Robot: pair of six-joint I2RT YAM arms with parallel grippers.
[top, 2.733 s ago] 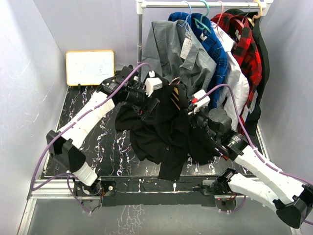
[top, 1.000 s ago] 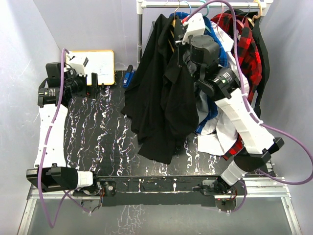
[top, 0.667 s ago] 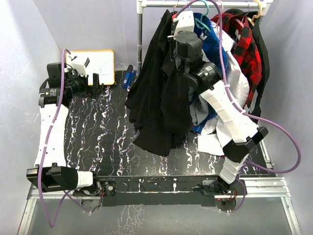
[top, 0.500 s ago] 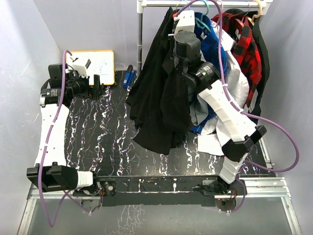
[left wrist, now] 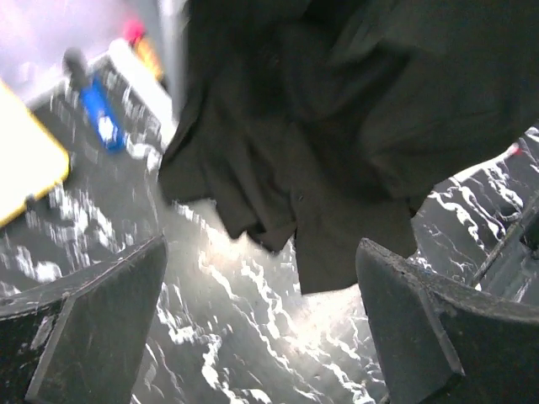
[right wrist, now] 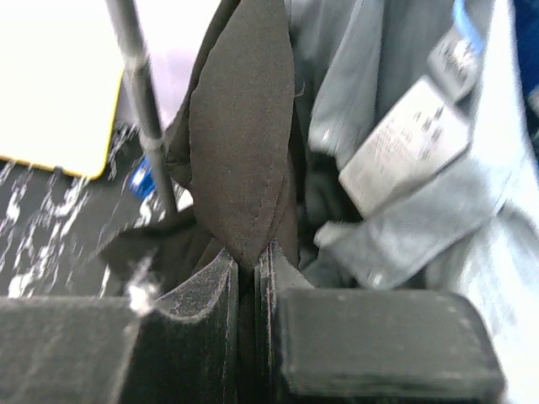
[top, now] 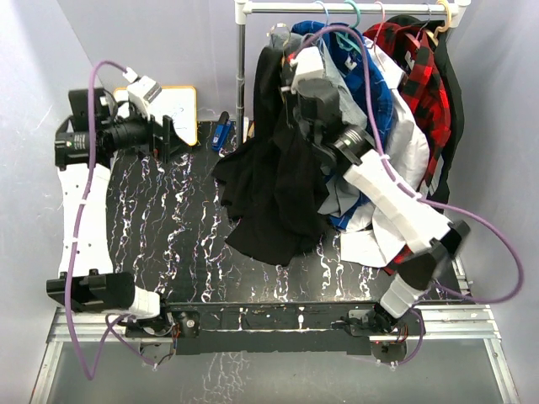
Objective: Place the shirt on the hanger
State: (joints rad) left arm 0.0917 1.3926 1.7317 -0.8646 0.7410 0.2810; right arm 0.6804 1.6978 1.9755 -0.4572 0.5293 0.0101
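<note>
The shirt (top: 274, 194) hangs beside the rail (top: 354, 7) from a fold pinched in the right gripper (right wrist: 253, 257), the left gripper (top: 166, 140) spread, empty, well apart; the hanger is hidden, so I cannot tell if it is threaded.

Your left arm (top: 84, 210) and right arm (top: 396, 198): white, black joints.
A purple cable (top: 74, 252) runs along each; you see dark fingers (left wrist: 94, 328).

On the black marbled surface (top: 168, 227), back left: yellow-framed whiteboard (top: 183, 105), small blue object (top: 221, 135) just beside the rail post (top: 242, 67). Hung along the metal rail (top: 354, 7): grey shirt (right wrist: 354, 67) with paper tag (right wrist: 408, 147), blue plaid (top: 376, 88), white (top: 413, 143), red-and-black plaid (top: 418, 55).
</note>
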